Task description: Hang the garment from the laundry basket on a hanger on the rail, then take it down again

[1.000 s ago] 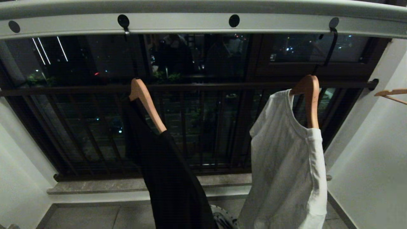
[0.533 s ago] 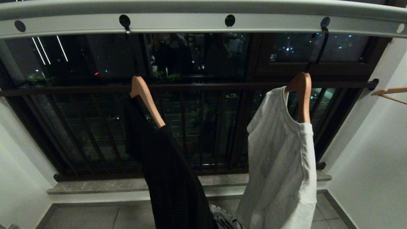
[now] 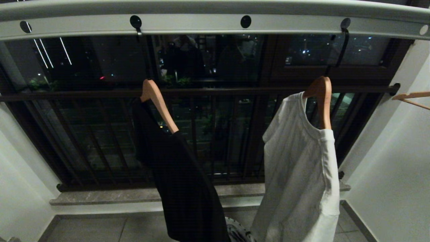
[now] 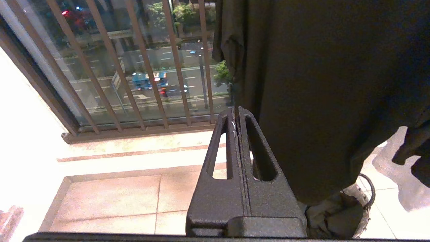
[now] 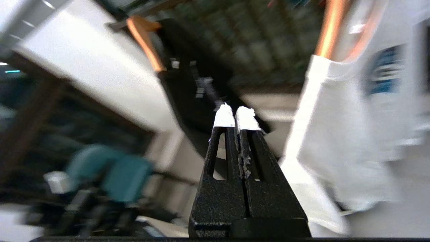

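The pale rail [image 3: 201, 23] with round dark holes runs across the top. A black garment [image 3: 181, 174] hangs from it on a wooden hanger [image 3: 158, 101]. To its right a white T-shirt [image 3: 302, 168] hangs on a second wooden hanger [image 3: 323, 101]. The laundry basket's patterned rim [image 3: 237, 233] peeks out below, between the two. The left wrist view shows the basket [image 4: 364, 188] under the black garment [image 4: 319, 84]. My left gripper [image 4: 236, 112] is shut and empty, low beside that garment. My right gripper [image 5: 235, 112] is shut and empty, pointing slantwise down between the black garment [image 5: 191, 87] and the white shirt [image 5: 339, 127]. Neither arm shows in the head view.
A dark window grille with a horizontal bar [image 3: 201, 91] stands behind the clothes, above a stone sill [image 3: 100, 196]. White walls close both sides. A spare wooden hanger [image 3: 413, 98] sticks out at the right wall. Tiled floor [image 4: 111, 198] lies to the left of the basket.
The white T-shirt and its hanger swung left, then slightly back right. The black garment drifted a little right. The rail shifted slightly.
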### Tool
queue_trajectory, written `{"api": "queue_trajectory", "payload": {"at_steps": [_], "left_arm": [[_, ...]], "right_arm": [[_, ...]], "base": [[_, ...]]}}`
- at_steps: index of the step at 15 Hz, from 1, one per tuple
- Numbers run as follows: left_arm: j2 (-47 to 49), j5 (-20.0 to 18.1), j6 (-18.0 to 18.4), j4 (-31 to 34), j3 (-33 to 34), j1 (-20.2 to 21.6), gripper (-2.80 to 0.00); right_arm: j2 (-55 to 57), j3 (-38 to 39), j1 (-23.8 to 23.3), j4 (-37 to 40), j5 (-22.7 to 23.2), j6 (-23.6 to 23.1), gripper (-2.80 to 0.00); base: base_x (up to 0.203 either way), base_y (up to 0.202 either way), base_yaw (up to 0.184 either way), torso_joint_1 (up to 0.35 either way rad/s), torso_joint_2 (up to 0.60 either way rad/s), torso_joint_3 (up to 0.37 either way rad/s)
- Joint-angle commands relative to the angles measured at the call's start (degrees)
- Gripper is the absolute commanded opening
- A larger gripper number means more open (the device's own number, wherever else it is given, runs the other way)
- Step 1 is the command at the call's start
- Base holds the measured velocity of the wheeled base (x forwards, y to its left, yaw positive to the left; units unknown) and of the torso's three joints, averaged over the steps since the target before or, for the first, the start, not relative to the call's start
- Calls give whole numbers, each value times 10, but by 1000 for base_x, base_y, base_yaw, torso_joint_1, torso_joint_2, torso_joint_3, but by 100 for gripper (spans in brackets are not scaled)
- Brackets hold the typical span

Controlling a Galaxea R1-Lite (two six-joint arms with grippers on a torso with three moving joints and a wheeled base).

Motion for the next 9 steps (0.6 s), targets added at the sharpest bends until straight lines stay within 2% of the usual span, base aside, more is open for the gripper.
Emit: {"api": "queue_trajectory", "payload": {"at_steps": [1,3,6,9], "left_arm": [[0,0,0,0,2,0,-280],[0,0,0,0,2,0,-280],[0,0,1,0,1,0,-280],[0,0,0,0,1,0,-280]], "right_arm": [[101,-38,-19,-3,37,21,-280],[153,-65,-80,-4,85,29,-280],[213,-79,-184,-5,200,29,-280],[240,-73,-223,-14,301,8,-280]], "base": [[0,0,0,0,0,0],[0,0,0,0,0,0],[0,0,0,0,0,0],[0,0,0,0,0,0]]}}
